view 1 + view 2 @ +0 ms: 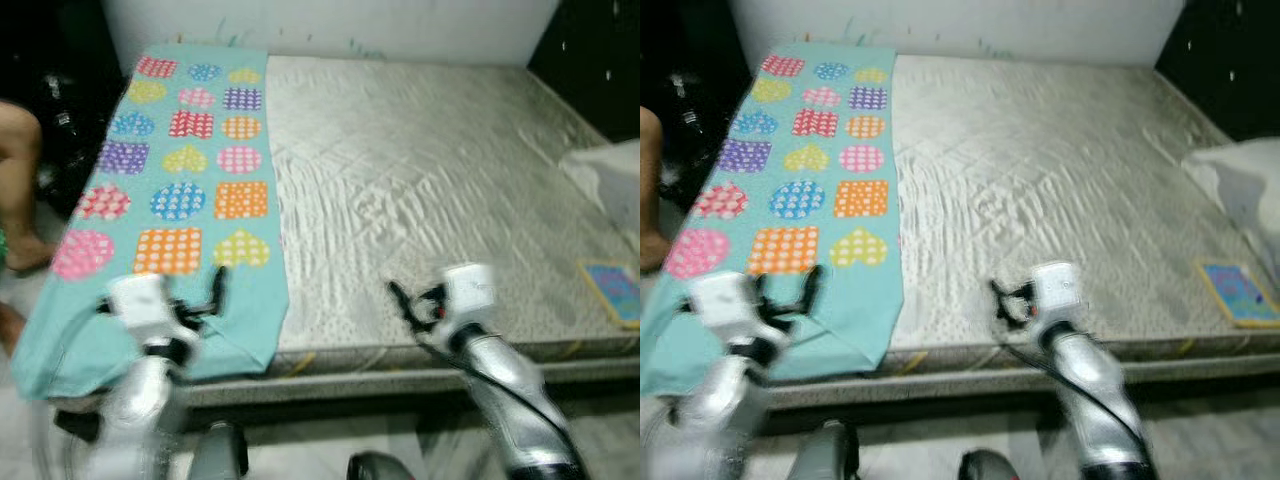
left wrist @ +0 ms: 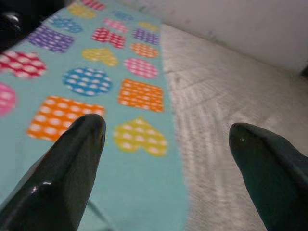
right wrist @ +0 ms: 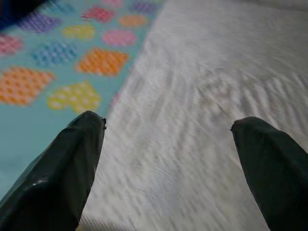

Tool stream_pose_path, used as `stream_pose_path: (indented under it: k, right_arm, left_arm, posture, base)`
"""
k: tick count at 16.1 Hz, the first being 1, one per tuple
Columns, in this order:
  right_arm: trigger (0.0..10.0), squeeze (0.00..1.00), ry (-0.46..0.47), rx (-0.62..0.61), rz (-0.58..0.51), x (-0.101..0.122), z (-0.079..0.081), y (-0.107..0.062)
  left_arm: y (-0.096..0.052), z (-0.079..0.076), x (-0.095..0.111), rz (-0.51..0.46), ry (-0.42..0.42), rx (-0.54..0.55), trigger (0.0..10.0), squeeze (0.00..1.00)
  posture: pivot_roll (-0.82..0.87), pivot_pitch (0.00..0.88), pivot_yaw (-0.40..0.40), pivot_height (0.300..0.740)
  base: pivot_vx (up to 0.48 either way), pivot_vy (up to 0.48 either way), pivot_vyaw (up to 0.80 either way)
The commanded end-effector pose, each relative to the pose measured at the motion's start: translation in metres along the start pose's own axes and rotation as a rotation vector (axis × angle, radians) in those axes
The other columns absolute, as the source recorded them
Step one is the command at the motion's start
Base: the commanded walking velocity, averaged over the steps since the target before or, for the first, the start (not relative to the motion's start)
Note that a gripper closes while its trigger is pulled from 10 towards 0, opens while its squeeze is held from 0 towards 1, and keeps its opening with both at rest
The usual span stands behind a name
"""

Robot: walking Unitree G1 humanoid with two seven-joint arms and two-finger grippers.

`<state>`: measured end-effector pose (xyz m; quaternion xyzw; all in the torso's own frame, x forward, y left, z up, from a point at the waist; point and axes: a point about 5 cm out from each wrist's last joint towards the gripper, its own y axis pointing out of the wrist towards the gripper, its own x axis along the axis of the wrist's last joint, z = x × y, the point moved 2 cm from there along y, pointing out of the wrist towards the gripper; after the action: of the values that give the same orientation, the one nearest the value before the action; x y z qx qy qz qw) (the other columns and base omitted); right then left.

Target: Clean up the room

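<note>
Bedside | 2 tools, left tool (image 2: 166,132) and right tool (image 3: 168,127), gape wide, empty | teal patterned cotton sheet (image 1: 180,180) on grey quilted mattress (image 1: 430,190) | best pinch its near hem squarely.

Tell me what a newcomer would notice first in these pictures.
First, the turquoise blanket with bright dotted hearts, circles and squares, laid along the left side of the bare grey mattress. Next, the left gripper open above the blanket's near end and the right gripper open over the mattress. A small colourful book lies at the mattress's right edge.
</note>
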<state>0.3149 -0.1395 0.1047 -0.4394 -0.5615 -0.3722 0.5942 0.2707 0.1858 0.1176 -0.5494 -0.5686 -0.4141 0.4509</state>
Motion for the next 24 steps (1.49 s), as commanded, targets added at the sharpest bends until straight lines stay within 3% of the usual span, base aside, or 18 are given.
stream_pose_path:
  k: [1, 5, 14, 20, 24]
  right_arm:
    - [10.0, 0.0, -0.009, -0.038, 0.027, -0.007, -0.013, -0.0076]
    - [10.0, 0.0, -0.01, -0.035, 0.028, -0.0082, -0.0128, -0.0082]
    - [10.0, 0.0, -0.043, -0.012, 0.027, -0.0087, -0.0108, -0.0058]
    - [10.0, 0.0, -0.041, -0.01, 0.027, -0.0092, -0.0116, -0.0056]
    - [10.0, 0.0, -0.03, -0.016, 0.027, -0.0106, -0.0126, -0.0066]
  left_arm:
    - [0.0013, -0.0108, -0.0033, 0.009, -0.023, -0.027, 10.0, 0.0]
    - [0.0018, -0.0099, -0.0052, 0.019, -0.016, -0.022, 10.0, 0.0]
    - [0.0041, -0.0114, -0.0072, 0.024, -0.03, -0.009, 10.0, 0.0]
    - [0.0049, -0.0134, -0.0079, 0.025, -0.033, -0.013, 10.0, 0.0]
    - [0.0044, -0.0135, -0.0082, 0.029, -0.039, -0.009, 10.0, 0.0]
  posture:
    - [-0.06, 0.144, -0.078, 0.645]
    - [-0.06, 0.141, -0.077, 0.645]
    - [-0.05, 0.124, -0.081, 0.645]
    - [-0.06, 0.119, -0.082, 0.645]
    - [-0.06, 0.126, -0.085, 0.645]
  base:
    - [0.341, 0.0, 0.0]
    - [0.324, 0.0, 0.0]
    - [0.0, 0.0, 0.0]
    - [0.0, 0.0, 0.59]
    - [0.0, 0.0, 0.0]
